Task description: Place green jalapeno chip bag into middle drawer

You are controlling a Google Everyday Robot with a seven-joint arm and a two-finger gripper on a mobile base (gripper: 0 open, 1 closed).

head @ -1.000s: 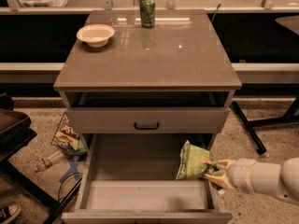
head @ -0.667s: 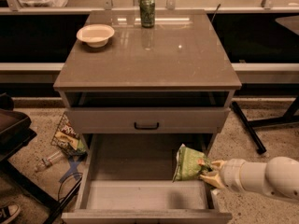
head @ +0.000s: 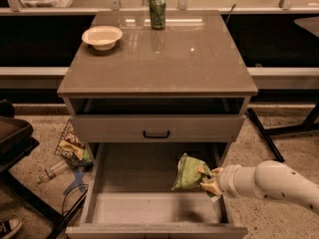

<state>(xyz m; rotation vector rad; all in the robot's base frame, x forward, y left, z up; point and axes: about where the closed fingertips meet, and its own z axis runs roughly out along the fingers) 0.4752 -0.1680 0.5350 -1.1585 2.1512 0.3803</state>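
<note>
My arm reaching in level from the right, gripper clamped on the green jalapeno chip bag; bag upright over the open middle drawer

gripper hides chip bag edge, arm cropped

we log our gripper low right in view, cream-yellow stubby fingers | just behind the claw: white wrist collar, dark seam | farther back: smooth, rounded white arm shell
</note>
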